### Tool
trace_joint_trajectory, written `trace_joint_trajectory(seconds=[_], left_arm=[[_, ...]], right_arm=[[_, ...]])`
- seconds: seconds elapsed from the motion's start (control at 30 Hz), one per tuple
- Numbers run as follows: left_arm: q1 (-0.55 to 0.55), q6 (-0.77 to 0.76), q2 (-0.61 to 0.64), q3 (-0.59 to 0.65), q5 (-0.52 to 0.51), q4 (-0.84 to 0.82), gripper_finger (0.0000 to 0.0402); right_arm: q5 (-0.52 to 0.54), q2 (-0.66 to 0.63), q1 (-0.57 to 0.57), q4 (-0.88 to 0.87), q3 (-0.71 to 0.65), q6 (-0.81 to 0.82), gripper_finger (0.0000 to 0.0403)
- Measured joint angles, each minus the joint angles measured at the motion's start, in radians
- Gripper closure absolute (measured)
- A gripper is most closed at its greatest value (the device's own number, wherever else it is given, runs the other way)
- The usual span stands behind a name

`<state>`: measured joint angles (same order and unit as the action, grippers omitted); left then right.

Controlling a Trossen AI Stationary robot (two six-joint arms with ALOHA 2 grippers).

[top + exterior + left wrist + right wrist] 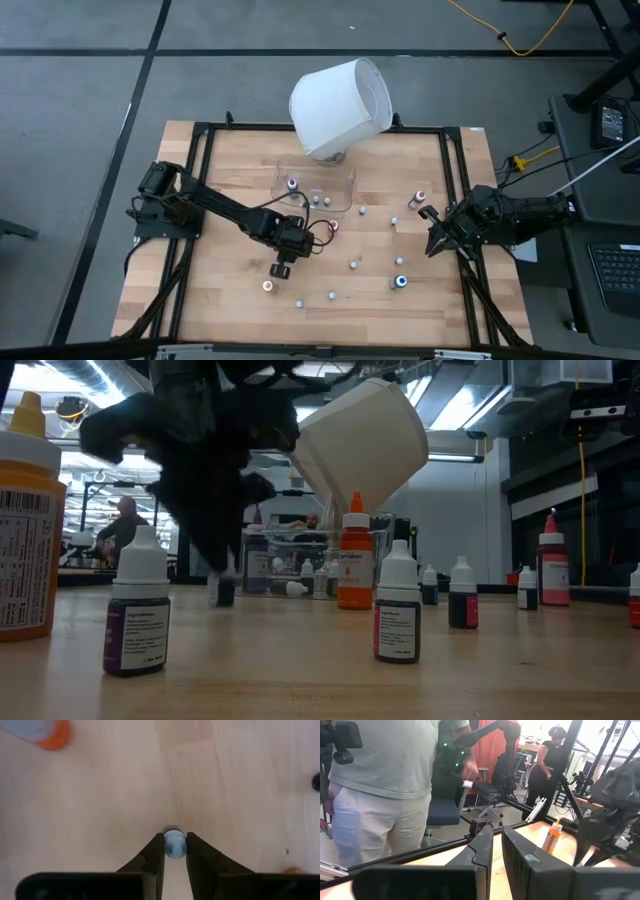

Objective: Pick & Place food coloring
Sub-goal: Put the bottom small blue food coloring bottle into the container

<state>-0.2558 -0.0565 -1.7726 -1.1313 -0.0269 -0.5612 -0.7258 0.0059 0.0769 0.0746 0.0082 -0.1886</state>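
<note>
Small food coloring bottles stand scattered upright on the wooden table point(230, 160), among them a blue-capped one point(400, 281), a pink-capped one point(419, 197) and an orange one point(268, 286). A few more are in the clear tray point(340, 172). My left gripper point(174, 846) reaches down at the table's middle point(282, 268) and is shut on one pale-capped food coloring bottle point(174, 843). My right gripper point(496, 851) waits shut at the right edge point(433, 238), pointing level, with nothing in it. My left gripper pinches the pale cap point(174, 851) of the small bottle between its two fingers, one fingertip point(157, 851) on either side. The fingers come steeply from above. In the low view the bottle point(225, 593) hangs just above the table under the fingers.
A big white lampshade point(340, 95) lies tilted at the far edge behind the tray. A black frame point(452, 170) borders the tabletop. More bottles stand close to the low camera point(137, 605) point(397, 605) point(353, 555). People show in the room beyond.
</note>
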Motion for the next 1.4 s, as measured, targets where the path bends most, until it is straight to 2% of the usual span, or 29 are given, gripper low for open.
trace_joint_trajectory(seconds=[0.27,0.43,0.53,0.8,1.0,1.17,1.4], left_arm=[[0.090,0.024,0.199,-0.071,-0.173,-0.176,0.0339],[0.195,-0.005,0.318,-0.116,-0.192,-0.196,0.0341],[0.256,0.003,0.345,-0.132,-0.189,-0.199,0.0341],[0.365,0.172,0.302,-0.147,-0.073,-0.202,0.0342],[0.419,0.281,0.240,-0.147,-0.073,-0.184,0.0342],[0.422,0.345,0.185,-0.146,-0.078,-0.126,0.0342],[0.434,0.358,0.108,-0.146,-0.083,-0.082,0.0342]], right_arm=[[0.000,0.000,0.000,0.000,0.000,0.000,0.0359],[0.000,0.000,0.000,0.000,0.000,0.000,0.0359],[0.000,0.000,0.000,0.001,0.000,0.000,0.0359],[0.000,0.000,0.000,0.001,0.000,0.000,0.0359],[0.000,0.000,0.000,0.000,0.000,0.000,0.0359],[0.000,0.000,0.000,0.001,0.000,0.000,0.0359],[0.000,0.000,0.000,0.000,0.000,0.000,0.0359]])
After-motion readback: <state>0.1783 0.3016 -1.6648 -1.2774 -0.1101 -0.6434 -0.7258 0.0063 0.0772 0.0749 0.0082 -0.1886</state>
